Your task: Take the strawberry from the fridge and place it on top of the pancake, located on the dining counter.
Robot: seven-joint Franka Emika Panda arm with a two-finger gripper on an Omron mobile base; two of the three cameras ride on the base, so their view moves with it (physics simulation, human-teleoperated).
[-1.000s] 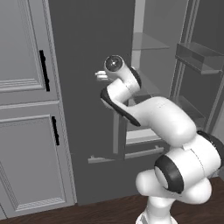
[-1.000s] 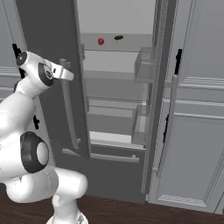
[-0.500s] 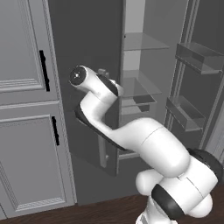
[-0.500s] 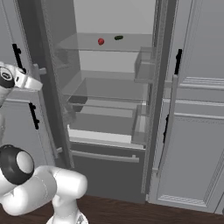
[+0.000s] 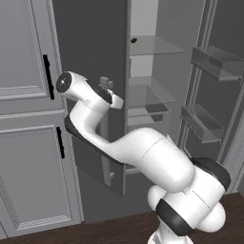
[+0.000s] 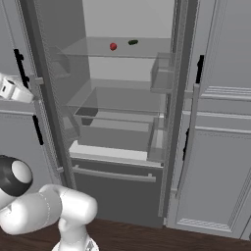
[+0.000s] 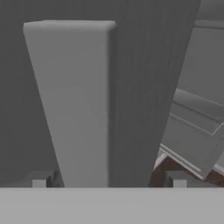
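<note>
Left base view first: shows the hand (image 5: 106, 86) up against the fridge (image 5: 157, 57) door (image 5: 90, 43), at about 9 o'clock from the open shelves. Compared with a second ago, got that door swung wide and eased off the handle. Probably means the opening step is done and the way in is clear; next up, likely reaching in for the berry.

Over in the right base view, can spot the strawberry (image 6: 113, 46) on the top glass shelf (image 6: 142, 51), just beside a small dark item (image 6: 133, 42) at its 3 o'clock, not touching.

Hand view: shows fingertips (image 7: 39, 181) spread apart either side of the pale handle (image 7: 74, 109), so open, gripping nothing.

Can't tell what the dark item is, too small. Also worth noting: hand cut off by the frame edge in the right base view.
</note>
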